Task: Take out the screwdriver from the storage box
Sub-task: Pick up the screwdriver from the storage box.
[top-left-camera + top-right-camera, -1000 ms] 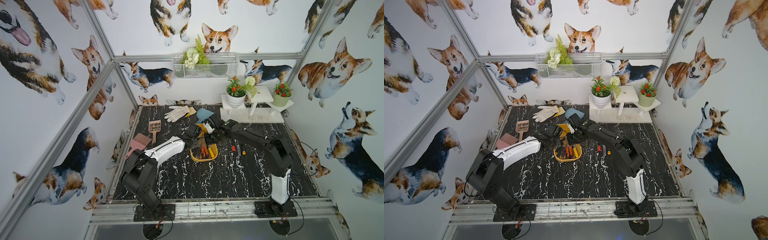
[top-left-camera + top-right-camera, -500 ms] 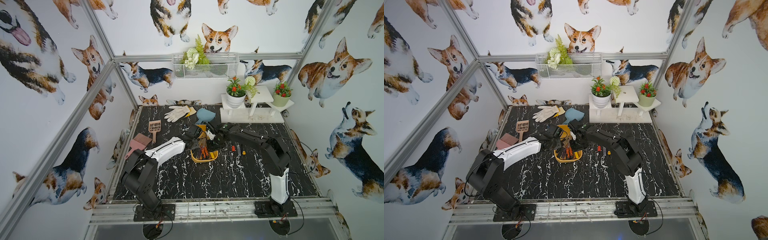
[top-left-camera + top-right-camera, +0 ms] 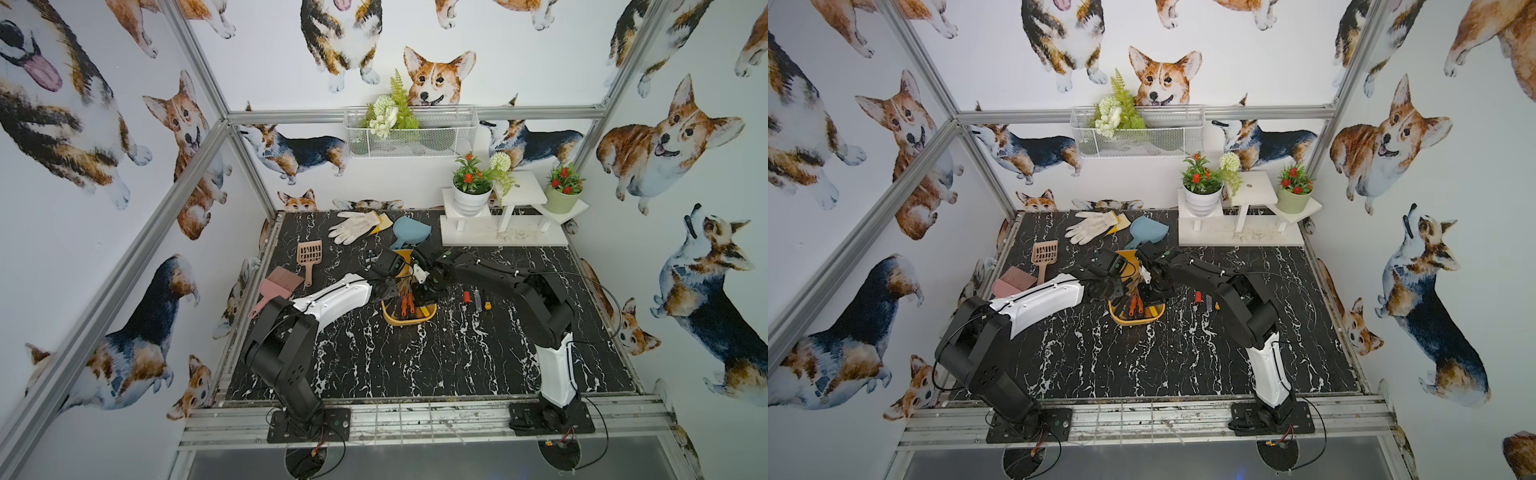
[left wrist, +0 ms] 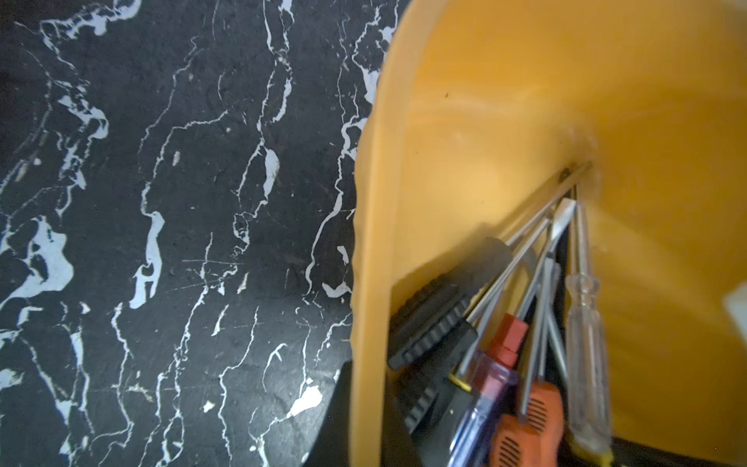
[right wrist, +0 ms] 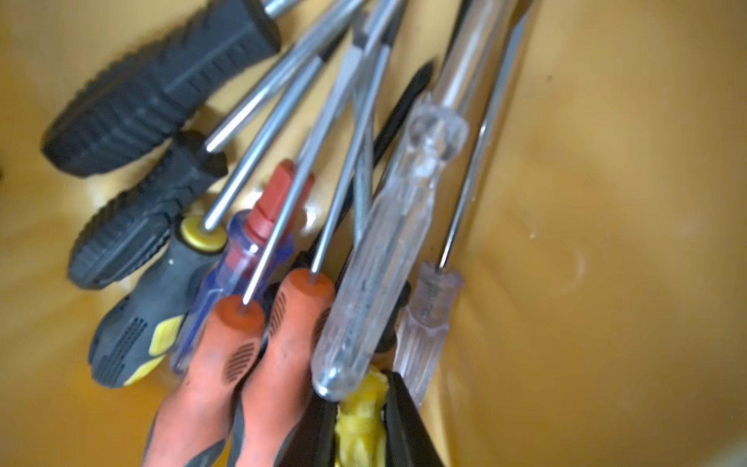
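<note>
Right gripper (image 5: pixel 359 436), jaws clenched, grasped a yellow-handled screwdriver (image 5: pixel 364 392) among other screwdrivers (image 5: pixel 258 343) heaped inside the mustard storage box (image 3: pixel 409 323), midway across the black marble table (image 3: pixel 415 365); left gripper (image 4: pixel 368 428) pinched the box's wall between its jaws.

Work glove (image 3: pixel 353 225), blue scoop (image 3: pixel 409 232), pink brush (image 3: pixel 280 286) (fan-shaped)

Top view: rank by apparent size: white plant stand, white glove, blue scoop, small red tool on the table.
1. white plant stand
2. white glove
3. blue scoop
4. small red tool
Glove and scoop are close in size, at similar depth.
</note>
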Controlling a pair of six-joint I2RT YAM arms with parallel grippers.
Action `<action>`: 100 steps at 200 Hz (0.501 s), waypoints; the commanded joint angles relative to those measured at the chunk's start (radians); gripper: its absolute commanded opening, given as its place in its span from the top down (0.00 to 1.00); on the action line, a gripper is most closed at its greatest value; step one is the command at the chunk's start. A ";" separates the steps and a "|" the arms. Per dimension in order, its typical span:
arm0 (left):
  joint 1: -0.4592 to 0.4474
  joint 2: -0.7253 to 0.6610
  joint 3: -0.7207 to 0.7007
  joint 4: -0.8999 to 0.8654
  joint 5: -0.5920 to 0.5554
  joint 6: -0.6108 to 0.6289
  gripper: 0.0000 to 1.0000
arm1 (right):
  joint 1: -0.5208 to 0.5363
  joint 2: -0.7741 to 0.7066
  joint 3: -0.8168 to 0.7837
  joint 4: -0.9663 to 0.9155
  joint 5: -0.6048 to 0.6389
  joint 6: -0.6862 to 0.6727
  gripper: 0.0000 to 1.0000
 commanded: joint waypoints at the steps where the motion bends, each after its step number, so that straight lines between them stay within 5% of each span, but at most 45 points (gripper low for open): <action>1: 0.001 0.000 0.013 0.049 -0.014 -0.012 1.00 | 0.000 -0.025 -0.005 -0.041 0.059 0.013 0.86; 100: 0.001 0.005 0.014 0.048 -0.017 -0.013 1.00 | -0.008 -0.099 0.046 -0.050 0.108 0.006 1.00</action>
